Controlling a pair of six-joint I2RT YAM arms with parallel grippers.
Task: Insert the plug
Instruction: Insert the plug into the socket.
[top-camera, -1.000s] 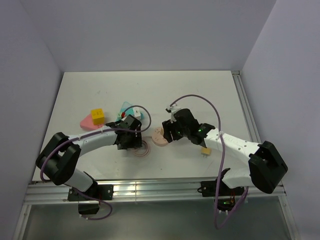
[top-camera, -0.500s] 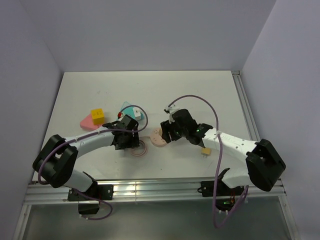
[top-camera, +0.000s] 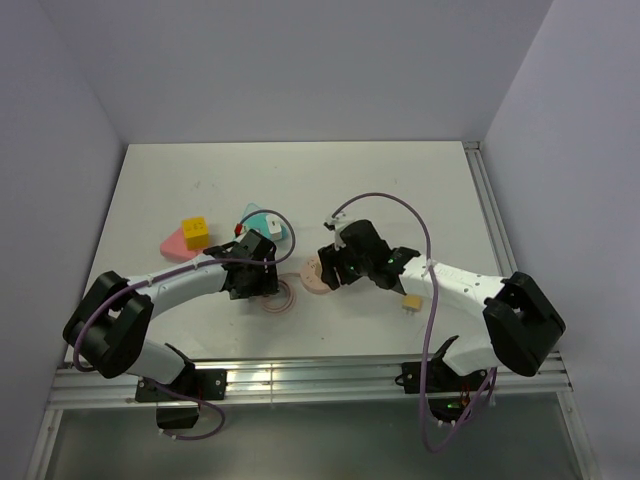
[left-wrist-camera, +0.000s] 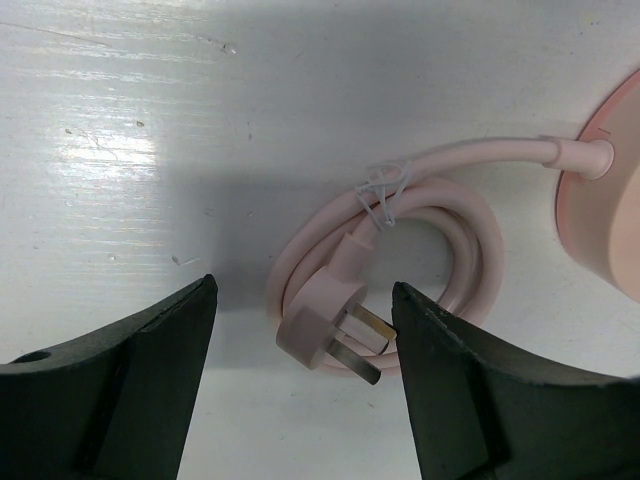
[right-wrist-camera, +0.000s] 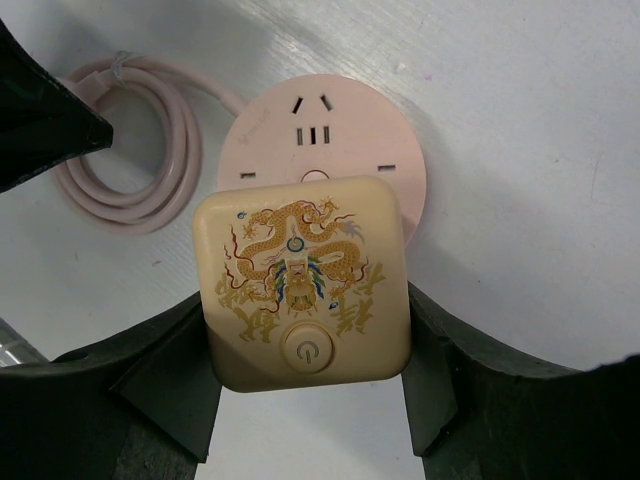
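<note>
My right gripper (right-wrist-camera: 305, 372) clamps the cream plug (right-wrist-camera: 305, 285) by 2 opposite sides, with its dragon face toward the wrist camera. The plug covers the near part of the pink round socket (right-wrist-camera: 322, 130) on the table (top-camera: 400, 190); I cannot tell whether they touch. Since 1 second ago this hand has edged slightly lower, toward the socket. My left gripper (left-wrist-camera: 302, 305) has barely shifted. Its jaws stand apart, holding nothing, straddling the pink cord plug (left-wrist-camera: 322, 330), which lies flat within its coiled cord (left-wrist-camera: 470, 235).
</note>
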